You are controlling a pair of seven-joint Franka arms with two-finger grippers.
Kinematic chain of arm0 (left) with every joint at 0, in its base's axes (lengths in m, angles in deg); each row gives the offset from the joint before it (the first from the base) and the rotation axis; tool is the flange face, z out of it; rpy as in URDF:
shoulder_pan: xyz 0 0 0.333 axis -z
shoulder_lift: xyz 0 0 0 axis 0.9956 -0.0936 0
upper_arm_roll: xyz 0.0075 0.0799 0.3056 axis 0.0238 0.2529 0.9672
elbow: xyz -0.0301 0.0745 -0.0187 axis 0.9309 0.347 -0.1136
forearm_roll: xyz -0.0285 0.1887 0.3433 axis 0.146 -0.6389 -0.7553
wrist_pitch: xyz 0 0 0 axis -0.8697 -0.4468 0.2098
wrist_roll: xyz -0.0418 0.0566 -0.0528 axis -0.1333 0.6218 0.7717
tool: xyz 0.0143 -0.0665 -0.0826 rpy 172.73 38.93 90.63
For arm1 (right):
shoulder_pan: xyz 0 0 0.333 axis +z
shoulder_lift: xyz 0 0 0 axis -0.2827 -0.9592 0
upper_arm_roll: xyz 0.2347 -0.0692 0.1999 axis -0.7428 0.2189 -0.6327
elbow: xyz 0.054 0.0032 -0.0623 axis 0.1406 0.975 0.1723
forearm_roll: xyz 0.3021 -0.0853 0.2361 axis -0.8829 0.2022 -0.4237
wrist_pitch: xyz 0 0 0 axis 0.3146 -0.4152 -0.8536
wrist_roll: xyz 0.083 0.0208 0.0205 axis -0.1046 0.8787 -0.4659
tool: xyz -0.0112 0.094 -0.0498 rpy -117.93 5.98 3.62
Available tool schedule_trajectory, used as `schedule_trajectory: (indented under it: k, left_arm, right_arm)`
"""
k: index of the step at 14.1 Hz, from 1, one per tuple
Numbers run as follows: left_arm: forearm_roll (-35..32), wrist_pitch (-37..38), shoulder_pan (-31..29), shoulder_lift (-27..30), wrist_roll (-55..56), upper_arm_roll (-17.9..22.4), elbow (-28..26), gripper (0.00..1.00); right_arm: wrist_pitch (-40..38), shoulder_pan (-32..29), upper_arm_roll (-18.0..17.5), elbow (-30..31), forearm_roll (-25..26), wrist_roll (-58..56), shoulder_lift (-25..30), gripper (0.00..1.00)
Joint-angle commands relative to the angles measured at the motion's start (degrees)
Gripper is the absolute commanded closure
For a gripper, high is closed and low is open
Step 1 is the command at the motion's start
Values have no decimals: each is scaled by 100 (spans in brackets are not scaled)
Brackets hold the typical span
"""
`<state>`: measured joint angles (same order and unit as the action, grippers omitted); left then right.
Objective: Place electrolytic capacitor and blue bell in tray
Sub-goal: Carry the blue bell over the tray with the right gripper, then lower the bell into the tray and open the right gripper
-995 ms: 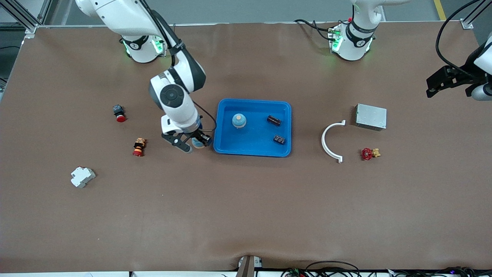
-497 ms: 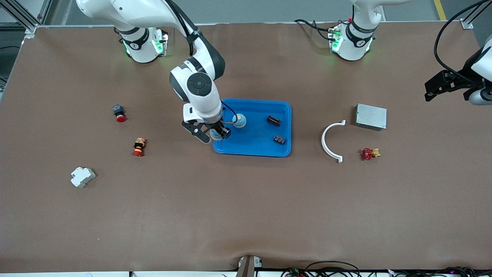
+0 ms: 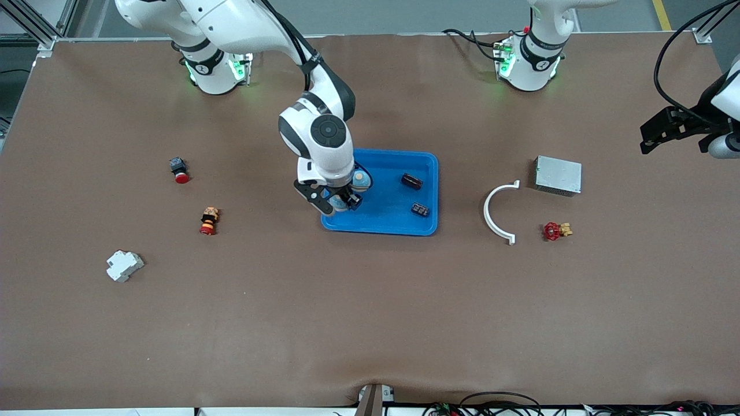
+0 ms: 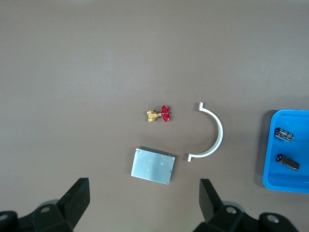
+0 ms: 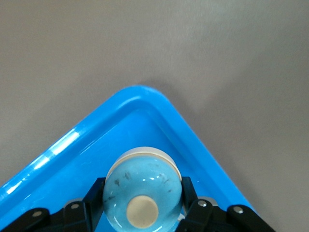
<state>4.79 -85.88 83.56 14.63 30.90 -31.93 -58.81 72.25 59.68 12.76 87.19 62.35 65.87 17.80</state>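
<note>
**benchrat:** So the right gripper (image 3: 338, 202) is over the corner of the tray (image 3: 399, 226) toward the right arm's end, on the side nearer the front camera, clamped tight on a blue bell (image 5: 142, 186). Fingers (image 5: 91, 205) pinch the dome on 2 sides, cream knob pointing up at the wrist cam. Another blue bell (image 3: 361, 180) is already sitting in the tray just beside it, plus 2 dark capacitors (image 3: 411, 181) toward the left arm's end of the tray.

**solderfume:** How's that bell gonna behave though?

**benchrat:** My guess: light, hard, glossy shell, so kinda slippery. Rounded dome means the pads only touch at 2 small patches. I'd grab low around the widest part like it's doing, not the knob. Probably rolls a bit if dropped from height, so set it down low, clear of the rim.

**solderfume:** And the other arm?

**benchrat:** Left gripper (image 4: 145, 205) is waiting up high with jaws wide apart, holding nothing, over the end with the grey metal box (image 4: 152, 166), white curved bracket (image 4: 212, 133) and red valve (image 4: 159, 114).
</note>
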Motion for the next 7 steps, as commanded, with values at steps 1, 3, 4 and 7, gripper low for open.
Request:
schedule_trajectory:
  k: [1, 3, 4, 7]
  left_arm:
    - [100, -38, 2, 43, 121, 35, -3, 0]
    - [100, -38, 2, 61, 148, 35, -12, 0]
    - [100, -29, 2, 70, 148, 35, -3, 0]
    - [100, -29, 2, 88, 148, 44, 15, 0]
  right_arm:
    - [-26, 156, 71, -420, 233, 428, -361, 100]
    - [52, 165, 71, -483, 260, 482, -432, 100]
    - [96, 165, 71, -483, 260, 490, -458, 100]
    - [237, 174, 71, -483, 260, 491, -546, 100]
